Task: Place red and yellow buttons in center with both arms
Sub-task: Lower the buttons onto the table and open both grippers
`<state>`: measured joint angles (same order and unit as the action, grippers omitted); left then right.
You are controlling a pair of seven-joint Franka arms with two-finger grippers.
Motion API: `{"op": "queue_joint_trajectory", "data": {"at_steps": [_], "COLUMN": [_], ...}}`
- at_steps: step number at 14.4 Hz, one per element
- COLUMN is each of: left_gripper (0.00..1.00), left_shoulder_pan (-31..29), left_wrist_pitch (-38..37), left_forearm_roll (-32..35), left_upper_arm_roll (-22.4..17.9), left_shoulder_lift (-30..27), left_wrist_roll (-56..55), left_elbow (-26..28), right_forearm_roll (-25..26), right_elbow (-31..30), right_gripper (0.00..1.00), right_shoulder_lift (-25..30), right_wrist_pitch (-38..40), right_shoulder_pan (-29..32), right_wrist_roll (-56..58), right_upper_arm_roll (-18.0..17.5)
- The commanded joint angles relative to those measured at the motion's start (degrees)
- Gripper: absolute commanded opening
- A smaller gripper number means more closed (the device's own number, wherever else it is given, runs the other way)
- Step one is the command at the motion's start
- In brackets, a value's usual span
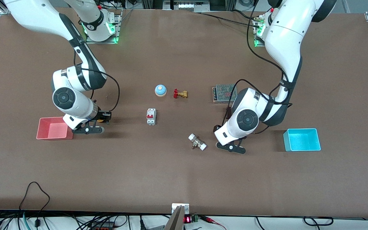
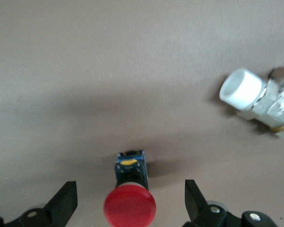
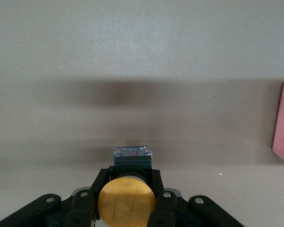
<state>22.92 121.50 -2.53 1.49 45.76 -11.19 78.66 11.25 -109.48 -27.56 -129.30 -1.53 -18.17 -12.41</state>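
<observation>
The red button (image 2: 129, 208) rests on the brown tabletop (image 1: 171, 153), its cap toward the left wrist camera. My left gripper (image 2: 130, 189) is open, its fingertips (image 2: 66, 198) standing apart on each side of the button without touching it. In the front view the left hand (image 1: 235, 127) hides this button, near the white-capped fitting. My right gripper (image 3: 128, 176) is shut on the orange-yellow button (image 3: 127, 201), low over the table beside the pink bin (image 1: 53, 128). A sliver of yellow shows at that gripper (image 1: 102, 117) in the front view.
A metal fitting with white caps (image 1: 197, 142) lies close to the left hand and shows in the left wrist view (image 2: 260, 97). A white breaker (image 1: 151, 116), a blue bell (image 1: 160, 90), a red-handled valve (image 1: 180, 94), a mesh box (image 1: 224, 92) and a cyan bin (image 1: 301, 139) are on the table.
</observation>
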Motion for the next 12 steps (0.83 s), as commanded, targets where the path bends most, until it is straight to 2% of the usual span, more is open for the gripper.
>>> {"op": "queue_joint_trajectory", "data": {"at_steps": [1, 2, 4, 7, 8, 9, 10, 12], "left_gripper": [1.0, 1.0, 1.0, 1.0, 1.0, 1.0, 1.0, 1.0], "left_shoulder_pan": [-2.0, -2.3, -3.8, -7.7, -8.8, -9.1, -9.8, -12.5], "left_wrist_pitch": [-4.6, -5.9, -9.4, -15.0, -17.1, -18.3, -19.6, -25.9], "left_forearm_roll": [-0.4, -0.3, -0.2, 1.3, 3.3, 4.4, 5.6, 8.3], "left_upper_arm_roll": [-0.4, -0.8, -2.4, -2.5, -2.5, -2.5, -2.7, -3.0], "left_shoulder_lift": [-6.7, -9.0, -13.8, -19.5, -20.9, -23.0, -24.8, -29.1], "left_wrist_roll": [0.0, 0.0, 0.3, 6.4, 8.1, 7.9, 7.9, 8.6], "left_elbow": [0.1, 0.1, -0.1, -0.2, -0.3, -0.4, -0.4, -0.3], "right_forearm_roll": [1.4, 1.4, 1.4, 1.4, 1.4, 1.4, 1.4, 1.4], "right_elbow": [0.1, 0.1, 0.1, 0.1, 0.1, 0.1, 0.1, 0.4], "right_gripper": [0.13, 0.18, 0.18, 0.2, 0.34, 0.54, 0.97, 1.0], "right_shoulder_lift": [-0.7, -1.2, -2.1, -2.5, -2.5, -2.5, -2.6, -2.2], "right_wrist_pitch": [-0.8, -1.2, -2.1, -2.3, -2.4, -2.4, -3.1, -3.3], "right_shoulder_pan": [-0.1, -0.1, -0.1, -0.1, -0.1, -0.1, -0.1, 0.0], "right_wrist_roll": [-1.0, -1.0, -1.1, -1.1, -1.1, -1.2, -1.2, -0.9], "right_upper_arm_roll": [-0.1, -0.1, -0.1, -0.1, -0.1, -0.1, -0.1, -0.2]}}
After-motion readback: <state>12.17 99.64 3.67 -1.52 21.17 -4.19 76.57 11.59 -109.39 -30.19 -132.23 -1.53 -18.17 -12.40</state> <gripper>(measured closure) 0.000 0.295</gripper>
